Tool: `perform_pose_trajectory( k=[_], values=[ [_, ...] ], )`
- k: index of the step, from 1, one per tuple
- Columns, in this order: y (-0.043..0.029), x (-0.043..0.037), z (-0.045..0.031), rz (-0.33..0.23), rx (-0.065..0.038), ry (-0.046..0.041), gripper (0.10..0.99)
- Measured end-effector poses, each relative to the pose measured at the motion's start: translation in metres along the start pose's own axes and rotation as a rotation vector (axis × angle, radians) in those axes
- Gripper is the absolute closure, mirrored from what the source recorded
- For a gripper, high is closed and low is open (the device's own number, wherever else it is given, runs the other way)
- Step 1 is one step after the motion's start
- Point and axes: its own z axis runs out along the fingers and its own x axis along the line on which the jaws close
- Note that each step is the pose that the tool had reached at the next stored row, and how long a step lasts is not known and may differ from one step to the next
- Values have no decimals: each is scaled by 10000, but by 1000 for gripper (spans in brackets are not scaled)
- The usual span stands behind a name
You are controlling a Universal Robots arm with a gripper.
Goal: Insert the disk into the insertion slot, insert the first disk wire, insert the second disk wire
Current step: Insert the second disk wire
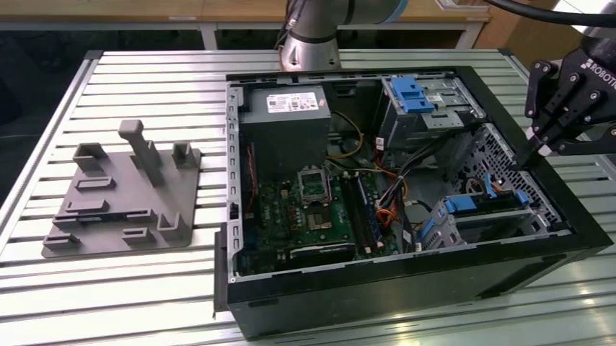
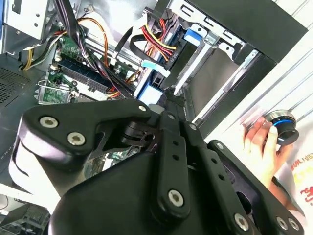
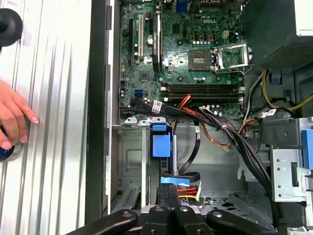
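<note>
The insertion slot is the low silver bay at the case's corner on the exterior view's right, also seen in the first wrist view. The disk's blue carrier sits inside that bay, and its blue tab faces the motherboard; the disk's label is hidden. My gripper hangs just above the bay by the case wall, fingers pressed together. Its tips rest right behind a light-blue plug with red and yellow wires. Whether the plug is pinched does not show.
A bundle of black cables crosses beside the bay. The taller cage with a blue latch stands farther back. A person's hand rests on the slatted table by a blue-ringed button. A grey fixture lies on the exterior view's left.
</note>
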Motion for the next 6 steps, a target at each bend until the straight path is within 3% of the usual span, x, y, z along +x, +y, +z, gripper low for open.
perform_pose_trajectory(
  k=[6],
  values=[
    [0, 0, 0, 1, 0, 6, 980]
  ],
)
